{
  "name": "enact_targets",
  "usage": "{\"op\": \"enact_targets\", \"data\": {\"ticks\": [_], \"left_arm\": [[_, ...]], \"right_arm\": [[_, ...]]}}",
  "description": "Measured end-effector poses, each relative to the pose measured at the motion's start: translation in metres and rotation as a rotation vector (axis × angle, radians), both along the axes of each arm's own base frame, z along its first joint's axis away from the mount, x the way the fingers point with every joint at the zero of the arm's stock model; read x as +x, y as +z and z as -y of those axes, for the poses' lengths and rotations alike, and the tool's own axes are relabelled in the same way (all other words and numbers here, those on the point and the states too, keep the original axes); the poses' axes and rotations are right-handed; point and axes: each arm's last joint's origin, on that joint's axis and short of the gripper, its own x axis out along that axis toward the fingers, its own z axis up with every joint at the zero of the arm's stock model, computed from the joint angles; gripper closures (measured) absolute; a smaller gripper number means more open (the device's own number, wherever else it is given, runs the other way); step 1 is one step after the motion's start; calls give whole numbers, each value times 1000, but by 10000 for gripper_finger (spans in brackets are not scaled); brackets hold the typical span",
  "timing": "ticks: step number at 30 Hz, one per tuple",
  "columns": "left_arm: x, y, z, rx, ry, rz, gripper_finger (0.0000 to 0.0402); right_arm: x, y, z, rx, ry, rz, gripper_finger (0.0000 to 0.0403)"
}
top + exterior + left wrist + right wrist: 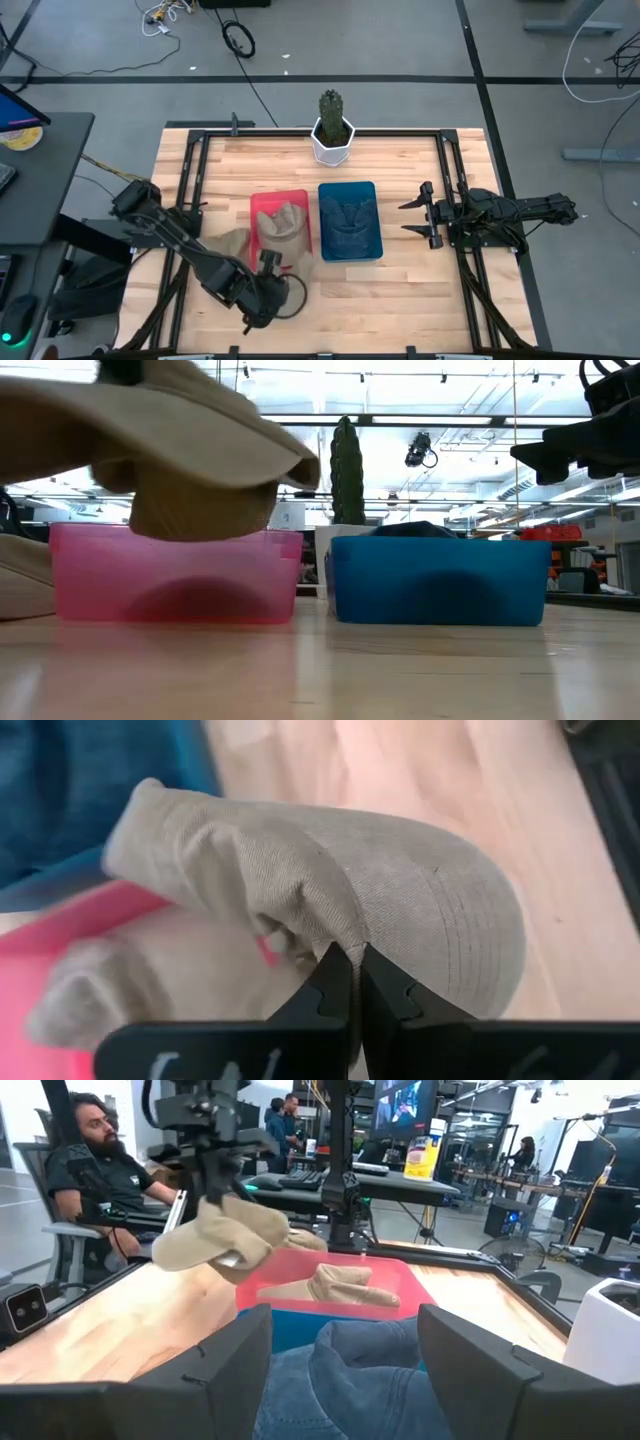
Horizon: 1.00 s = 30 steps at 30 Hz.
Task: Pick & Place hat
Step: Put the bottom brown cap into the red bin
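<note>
My left gripper (268, 262) is shut on a beige hat (180, 450), which hangs in the air at the near-right corner of the pink bin (175, 575). The right wrist view shows this hat (225, 1235) hanging below the gripper. A second beige hat (340, 1285) lies inside the pink bin (262, 205). More beige cloth (228, 243) rests on the table left of the bin. My right gripper (415, 215) is open and waits right of the blue bin (350, 250), touching nothing. My left gripper pinches a gathered fold of the beige hat's cloth (335, 935) between its two shut fingers (385, 1000). The fingers come from above, pointing down. The hat is lifted clear and hangs slack below them, its crown (200, 510) lowest, above the pink bin's rim.
The blue bin (440, 580) holds dark blue cloth (350, 1370). A cactus in a white pot (333, 135) stands at the far edge. Black frame rails (455, 170) border the tabletop. Bare wood lies along the near edge (400, 300). People sit in the room beyond.
</note>
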Motion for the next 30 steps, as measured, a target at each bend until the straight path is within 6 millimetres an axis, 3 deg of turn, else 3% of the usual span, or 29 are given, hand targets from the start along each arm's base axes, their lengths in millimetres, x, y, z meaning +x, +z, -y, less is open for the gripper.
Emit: {"op": "enact_targets", "data": {"ticks": [6,11,22,30], "left_arm": [[-9,20,-27,79,76,14,397],[-7,20,-48,138,160,-34,397],[8,-7,-93,164,304,-105,397],[16,-39,-108,60,264,-118,398]], "right_arm": [[0,0,0,0,-1,-2,149],[0,0,0,0,0,-1,149],[0,0,0,0,0,-1,149],[0,0,0,0,0,-1,149]]}}
